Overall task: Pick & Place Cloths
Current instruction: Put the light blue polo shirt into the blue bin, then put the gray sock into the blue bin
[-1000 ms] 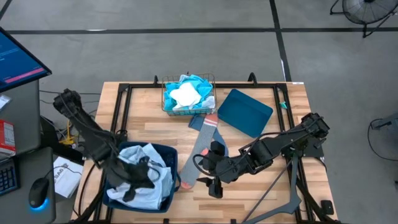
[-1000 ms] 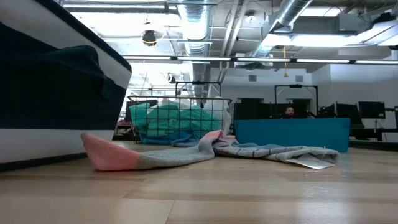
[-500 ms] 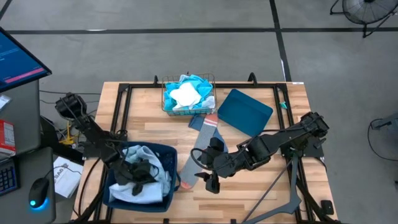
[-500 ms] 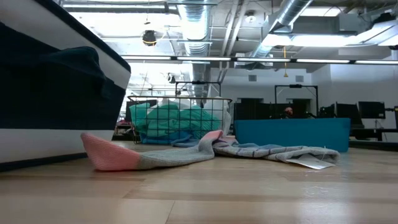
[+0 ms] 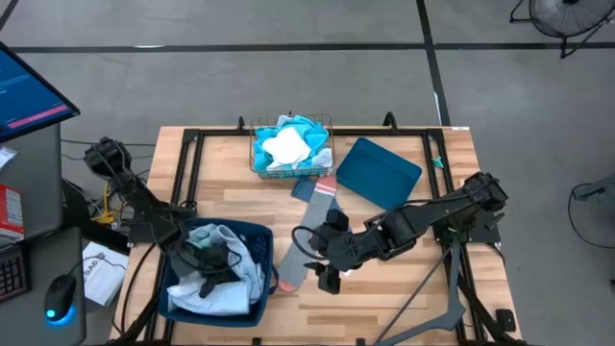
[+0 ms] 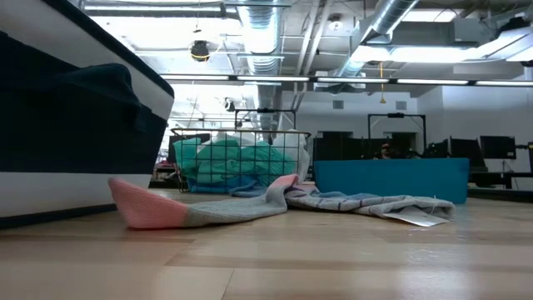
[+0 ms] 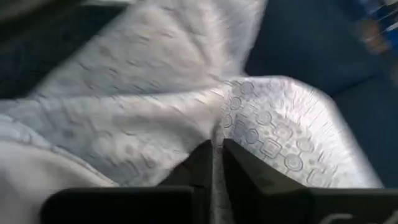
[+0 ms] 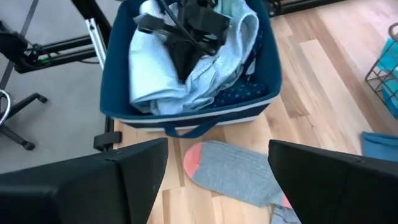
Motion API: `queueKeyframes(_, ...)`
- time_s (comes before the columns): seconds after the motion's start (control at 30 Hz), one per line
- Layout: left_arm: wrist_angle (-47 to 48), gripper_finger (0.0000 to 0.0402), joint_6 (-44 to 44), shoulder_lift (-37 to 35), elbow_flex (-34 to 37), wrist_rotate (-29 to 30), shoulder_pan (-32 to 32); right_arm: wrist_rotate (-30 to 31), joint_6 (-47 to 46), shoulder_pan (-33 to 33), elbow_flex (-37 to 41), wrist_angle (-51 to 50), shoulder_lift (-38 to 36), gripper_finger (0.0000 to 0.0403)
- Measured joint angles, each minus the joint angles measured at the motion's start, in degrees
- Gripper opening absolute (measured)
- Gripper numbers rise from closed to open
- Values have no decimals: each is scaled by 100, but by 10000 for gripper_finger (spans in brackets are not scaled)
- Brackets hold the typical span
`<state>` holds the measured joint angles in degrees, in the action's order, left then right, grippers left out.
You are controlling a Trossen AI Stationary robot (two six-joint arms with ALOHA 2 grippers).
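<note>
My left gripper [image 5: 213, 264] is down inside the dark blue bin [image 5: 258, 235], shut on the pale blue patterned cloth [image 7: 273, 137] that lies heaped there with a navy dotted cloth [image 8: 239, 93]. My right gripper [image 5: 327, 279] hovers open over the table; in its wrist view the fingers stand wide apart above the grey sock [image 8: 233, 171]. That sock [image 5: 293, 255] lies flat on the wood with its orange-red tip [image 6: 150, 208] beside the bin. Turquoise and white cloths [image 5: 288, 144] fill the wire basket [image 5: 256, 154]. My left gripper pinches a raised fold of the pale blue patterned cloth [image 7: 216, 127] between its two fingers [image 7: 244, 167]. It comes from above, pointing down into the bin. The rest of the cloth lies bunched in the bin around the fingers.
A teal open tray lies right of the basket. A small blue cloth [image 5: 306, 187] and a second sock end [image 5: 327, 185] lie below the basket. Black frame rails [image 5: 187, 173] run along the table edges. Bare wood [image 5: 384, 288] shows near the right arm.
My left gripper has drawn a little toward the far edge inside the bin, and the pale cloth heap has been pulled into a different bunch. My right gripper has edged slightly toward the far edge above the sock, staying open. The sock has not moved.
</note>
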<state>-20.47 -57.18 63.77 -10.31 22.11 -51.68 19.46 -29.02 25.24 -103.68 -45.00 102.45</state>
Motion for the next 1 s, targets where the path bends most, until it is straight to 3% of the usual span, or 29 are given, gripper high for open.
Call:
queueKeyframes(0.37, -237, 110, -77, -1951, -9, -596, 2, -164, 31, -258, 0, -70, 0, 272)
queueKeyframes(0.6, -307, 112, 544, -3082, -20, -209, 7, -146, -353, -471, -10, -1081, 69, 272)
queueKeyframes(0.77, -654, 108, 960, -3555, -20, 453, 6, -124, -519, -596, -34, -1747, 488, 272)
queueKeyframes(0.87, -1312, 110, 1494, -3683, -22, 752, 7, -190, -211, -619, 25, -2224, 957, 272)
queueKeyframes(1.0, -2180, 114, 2140, -3723, -31, 902, 1, -497, 510, -664, 7, -1942, 1541, 272)
